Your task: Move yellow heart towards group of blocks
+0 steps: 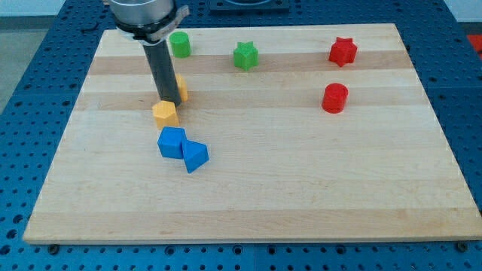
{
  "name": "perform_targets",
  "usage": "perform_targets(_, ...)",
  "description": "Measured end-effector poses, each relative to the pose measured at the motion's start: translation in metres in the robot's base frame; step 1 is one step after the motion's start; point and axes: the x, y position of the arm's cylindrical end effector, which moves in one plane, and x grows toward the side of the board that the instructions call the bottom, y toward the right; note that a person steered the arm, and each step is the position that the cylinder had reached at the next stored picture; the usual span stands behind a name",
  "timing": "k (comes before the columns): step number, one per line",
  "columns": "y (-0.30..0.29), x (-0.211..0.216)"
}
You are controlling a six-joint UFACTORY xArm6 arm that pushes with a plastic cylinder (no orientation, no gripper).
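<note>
My tip (167, 101) stands between two yellow blocks in the upper left part of the board. One yellow block (165, 114) lies just below the tip, touching it or nearly so. The other yellow block (181, 88) is partly hidden behind the rod on its right. I cannot tell which of the two is the heart. Below them, a blue cube (172, 141) and a blue triangular block (196, 156) sit side by side, touching. The lower yellow block is just above the blue cube, touching it or nearly so.
A green cylinder (179, 44) and a green star (245, 56) sit near the view's top. A red star (343, 51) and a red cylinder (334, 98) are at the upper right. The wooden board (301, 196) lies on a blue perforated table.
</note>
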Motion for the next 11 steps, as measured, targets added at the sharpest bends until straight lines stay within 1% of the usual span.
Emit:
perform_targets(1,0.0,0.01)
perform_targets(2,0.0,0.036)
perform_targets(3,0.0,0.04)
perform_targets(4,0.0,0.023)
perform_targets(5,0.007,-0.013)
perform_targets(6,0.019,-0.039)
perform_targets(8,0.052,-0.048)
perform_targets(9,0.058,-0.064)
perform_targets(11,0.026,-0.097)
